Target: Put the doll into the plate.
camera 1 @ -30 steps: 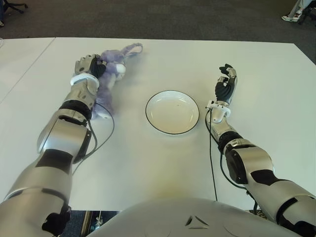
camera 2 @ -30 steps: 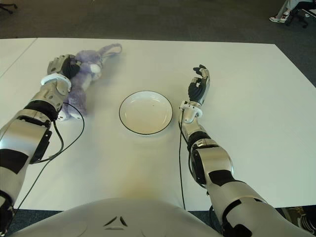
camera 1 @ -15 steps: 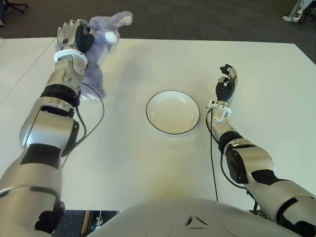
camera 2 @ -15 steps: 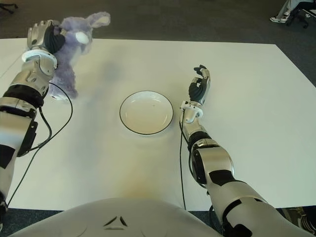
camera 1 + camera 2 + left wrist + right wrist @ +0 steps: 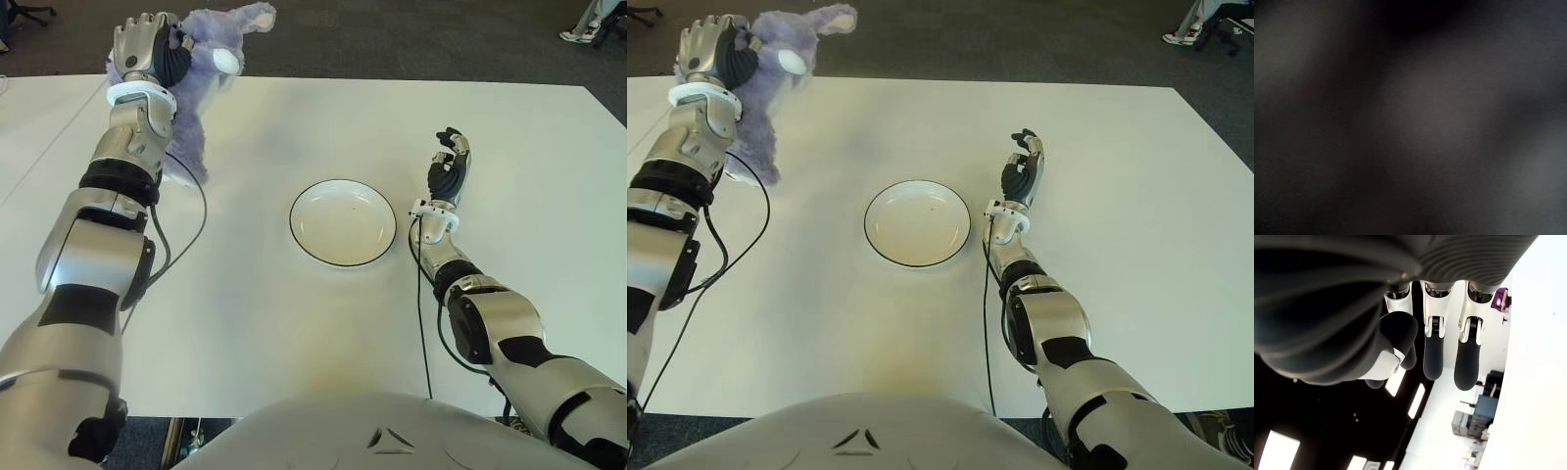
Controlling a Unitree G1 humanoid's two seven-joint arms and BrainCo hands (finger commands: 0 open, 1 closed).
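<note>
A purple plush rabbit doll (image 5: 201,73) hangs in the air over the table's far left, with its feet trailing down toward the tabletop. My left hand (image 5: 149,51) is shut on the doll's upper body. The left wrist view is dark and shows nothing. A white plate (image 5: 343,222) with a dark rim lies empty at the table's middle. To the right of the plate my right hand (image 5: 450,164) stands upright, fingers (image 5: 1432,350) relaxed and holding nothing.
The white table (image 5: 294,333) spreads wide around the plate. A black cable (image 5: 186,225) loops from my left arm over the table. Dark floor lies beyond the far edge, with a person's shoes (image 5: 578,35) at the far right.
My left hand has lifted the doll off the table and carried it up and toward the far edge. The right hand has not moved.
</note>
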